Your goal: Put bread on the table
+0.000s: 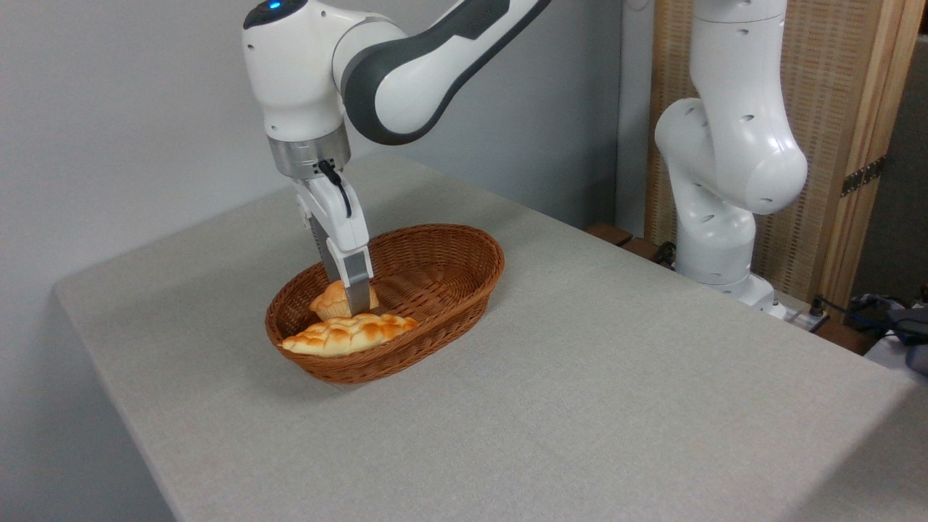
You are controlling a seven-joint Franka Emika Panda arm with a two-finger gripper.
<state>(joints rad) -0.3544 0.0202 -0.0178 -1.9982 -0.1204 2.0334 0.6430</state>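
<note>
The bread [328,300], a small round golden bun, sits at the near-left end of the brown wicker basket [464,254] on the grey table [594,377]. My gripper [346,301] reaches straight down into the basket. One finger [357,290] stands in front of the bun, and the other is partly hidden behind it, so the bun lies between them. Whether the fingers press on the bun does not show.
A longer braided loaf [348,334] lies along the basket's near rim, just in front of the bun and the finger. The arm's white base [718,239] stands at the table's far right edge, with cables beside it. A wooden screen stands behind.
</note>
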